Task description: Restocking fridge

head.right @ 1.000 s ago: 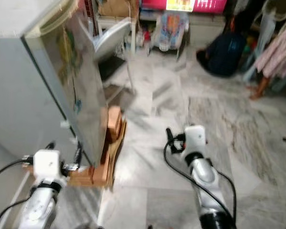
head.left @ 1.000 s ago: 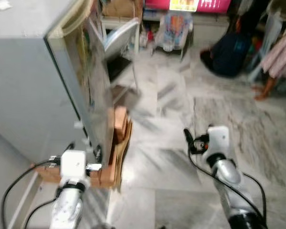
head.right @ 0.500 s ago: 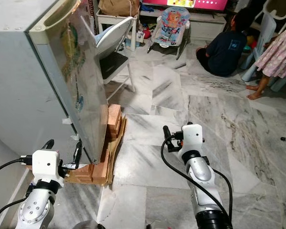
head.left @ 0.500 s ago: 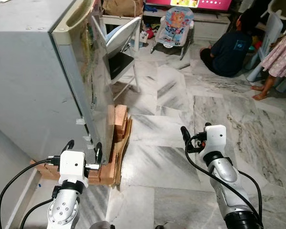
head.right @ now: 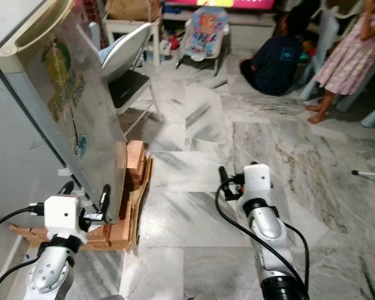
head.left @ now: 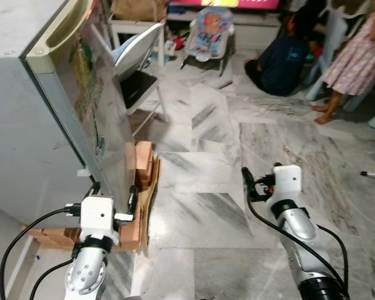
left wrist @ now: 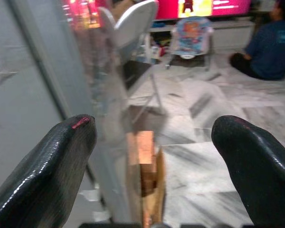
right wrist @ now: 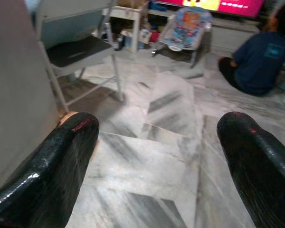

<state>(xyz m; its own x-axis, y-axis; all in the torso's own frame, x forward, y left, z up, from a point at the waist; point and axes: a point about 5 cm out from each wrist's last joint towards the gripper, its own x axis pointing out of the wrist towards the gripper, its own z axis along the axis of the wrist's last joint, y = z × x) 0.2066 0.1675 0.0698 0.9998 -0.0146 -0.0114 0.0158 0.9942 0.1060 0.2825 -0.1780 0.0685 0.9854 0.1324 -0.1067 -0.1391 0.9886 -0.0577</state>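
Robot standing at the fridge corner, both grippers empty, door closed.

Head views: fridge sitting on the robot's left, raised on wooden blocks, its sticker-covered door facing the room. Left gripper hovering low at the door's bottom corner, fingers spread, holding nothing. Right gripper hanging over the marble floor, well apart from the fridge; can't tell its jaw gap from here. Folding chair standing beyond the door, baby bouncer further back, one person sitting on the floor, another standing at the far right.

Left wrist: fingers showing wide apart, framing the fridge door edge and blocks.

Right wrist: fingers showing wide apart over bare floor, chair ahead.
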